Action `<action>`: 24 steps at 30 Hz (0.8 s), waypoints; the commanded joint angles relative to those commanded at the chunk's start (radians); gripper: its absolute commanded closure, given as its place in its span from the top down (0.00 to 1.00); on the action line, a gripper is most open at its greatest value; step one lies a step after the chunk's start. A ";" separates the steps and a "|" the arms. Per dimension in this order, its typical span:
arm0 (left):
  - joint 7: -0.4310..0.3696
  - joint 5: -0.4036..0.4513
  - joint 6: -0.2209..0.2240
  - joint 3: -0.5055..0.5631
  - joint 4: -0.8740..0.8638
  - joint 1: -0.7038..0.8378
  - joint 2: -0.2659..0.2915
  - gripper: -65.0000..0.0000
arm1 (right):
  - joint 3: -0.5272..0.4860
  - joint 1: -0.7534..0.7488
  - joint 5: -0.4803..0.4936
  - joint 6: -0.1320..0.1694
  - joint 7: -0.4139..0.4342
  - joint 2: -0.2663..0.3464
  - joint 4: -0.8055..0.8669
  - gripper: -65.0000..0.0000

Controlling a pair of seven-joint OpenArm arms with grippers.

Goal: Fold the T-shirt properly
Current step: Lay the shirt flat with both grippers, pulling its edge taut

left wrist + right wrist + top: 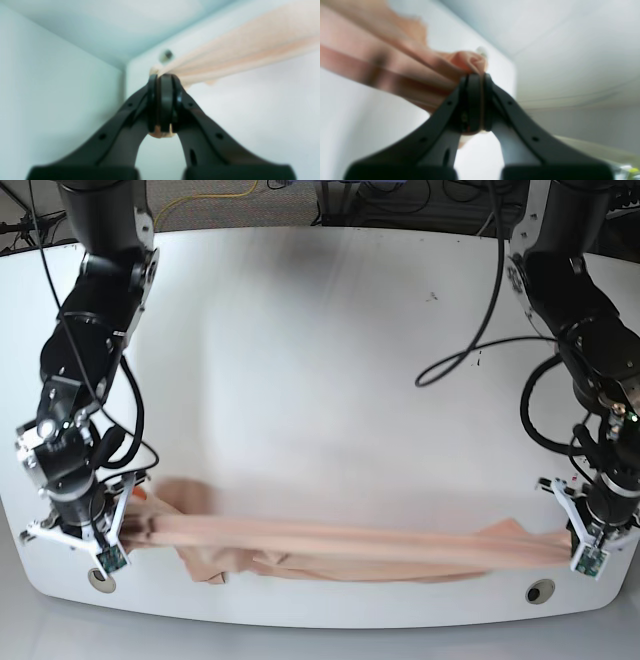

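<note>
The peach T-shirt (340, 546) is stretched taut in a long bunched band across the near edge of the white table, blurred by motion. My left gripper (162, 75) is shut on one end of the T-shirt (250, 47), which streams up and to the right in the left wrist view. My right gripper (476, 75) is shut on a crumpled fold of the T-shirt (402, 65) at the other end. In the base view the left gripper (578, 542) holds the right end and the right gripper (128, 528) the left end. No print shows.
The white table (320, 360) spreads behind the cloth, with its near edge just below it. Two round holes sit near that edge, one (540, 591) at the right and one (98, 576) at the left. A black cable (480, 345) loops from the arm on the right.
</note>
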 joint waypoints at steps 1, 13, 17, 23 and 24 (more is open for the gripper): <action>-0.003 0.000 0.000 0.000 0.000 0.032 -0.003 0.00 | 0.008 -0.028 0.000 0.000 0.011 -0.009 0.000 0.00; -0.012 0.003 0.000 -0.028 -0.005 0.342 -0.003 0.00 | 0.052 -0.327 0.002 0.000 0.129 -0.098 -0.002 0.00; -0.012 0.003 0.000 -0.049 -0.005 0.394 -0.005 0.00 | 0.052 -0.373 0.003 0.000 0.129 -0.100 -0.002 0.00; -0.012 0.006 0.000 -0.054 -0.006 0.453 -0.043 0.00 | 0.054 -0.436 0.000 0.000 0.129 -0.100 -0.002 0.00; -0.012 0.006 0.000 -0.052 -0.008 0.459 -0.049 0.00 | 0.054 -0.445 0.000 0.000 0.129 -0.100 -0.002 0.00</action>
